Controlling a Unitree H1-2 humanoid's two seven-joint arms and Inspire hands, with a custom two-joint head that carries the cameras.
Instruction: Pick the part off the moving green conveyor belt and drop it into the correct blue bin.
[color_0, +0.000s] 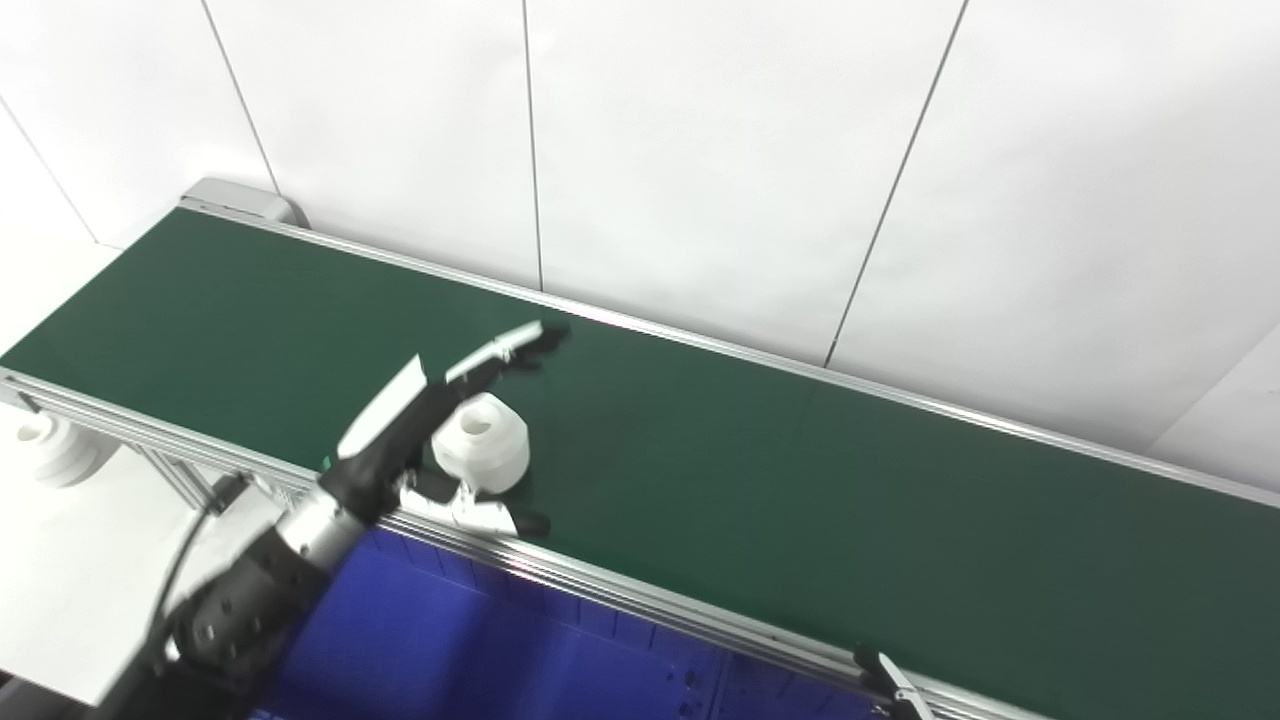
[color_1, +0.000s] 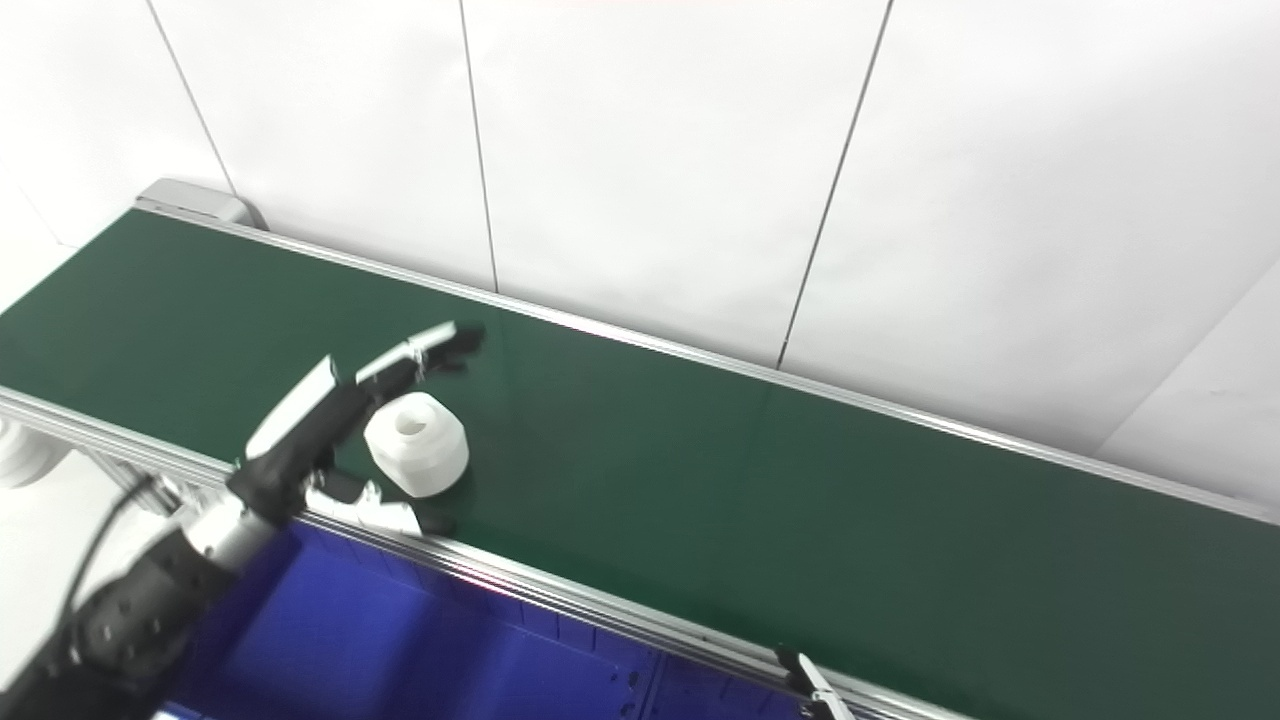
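Blue plastic bin (color_0: 480, 640) sat nearest, under left hand (color_0: 430, 430). Hand was spread wide, empty, bracketing the white squat cylindrical plastic part (color_0: 482, 442) on the green conveyor belt (color_0: 800, 480): fingers (color_0: 500, 352) beyond, thumb nearside, part just off the palm. Right hand barely in view, state unclear.

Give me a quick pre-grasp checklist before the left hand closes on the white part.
1. White part sits upright on the green belt: ok.
2. Left hand open, fingers behind the part, thumb in front: ok.
3. Hand contact with the part: cannot tell.
4. Blue bin below the near rail, open for the drop: ok.
5. Right hand clear of the part: ok; its state: cannot tell.
6. Belt speed: cannot tell.
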